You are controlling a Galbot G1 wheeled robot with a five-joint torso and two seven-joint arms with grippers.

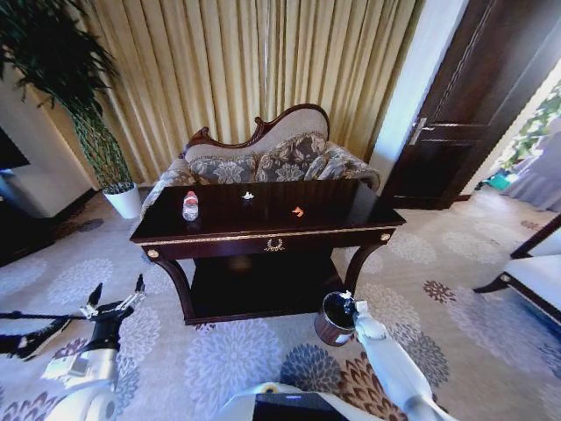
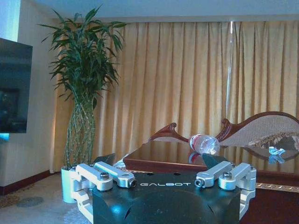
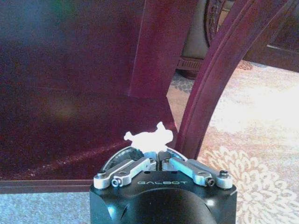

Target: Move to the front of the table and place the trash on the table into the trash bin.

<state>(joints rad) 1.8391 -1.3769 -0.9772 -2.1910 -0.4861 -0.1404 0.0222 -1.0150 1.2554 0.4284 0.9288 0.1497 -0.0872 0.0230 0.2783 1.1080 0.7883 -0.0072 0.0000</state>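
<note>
The dark glossy table (image 1: pixel 351 213) stands ahead. On its top lie a clear bottle (image 1: pixel 190 206) with a red cap, a white paper scrap (image 1: pixel 248 196) and an orange scrap (image 1: pixel 298 211). The trash bin (image 1: pixel 330 326) sits on the carpet by the table's front right leg. My right gripper (image 1: pixel 348 306) hangs over the bin's rim. It is shut on a white crumpled paper scrap (image 3: pixel 148 137), seen at my right gripper (image 3: pixel 158 154) in the right wrist view. My left gripper (image 1: pixel 117 289) is open and low at the left, apart from the table. From my left gripper (image 2: pixel 159 161), the bottle (image 2: pixel 204 143) lies beyond the table edge.
A patterned sofa (image 1: pixel 272 162) stands behind the table, with curtains behind it. A tall plant in a white pot (image 1: pixel 124 200) is at the back left. A dark door (image 1: pixel 465 114) is at the right, and a white bench (image 1: pixel 535 272) at the right edge. Patterned carpet surrounds the table.
</note>
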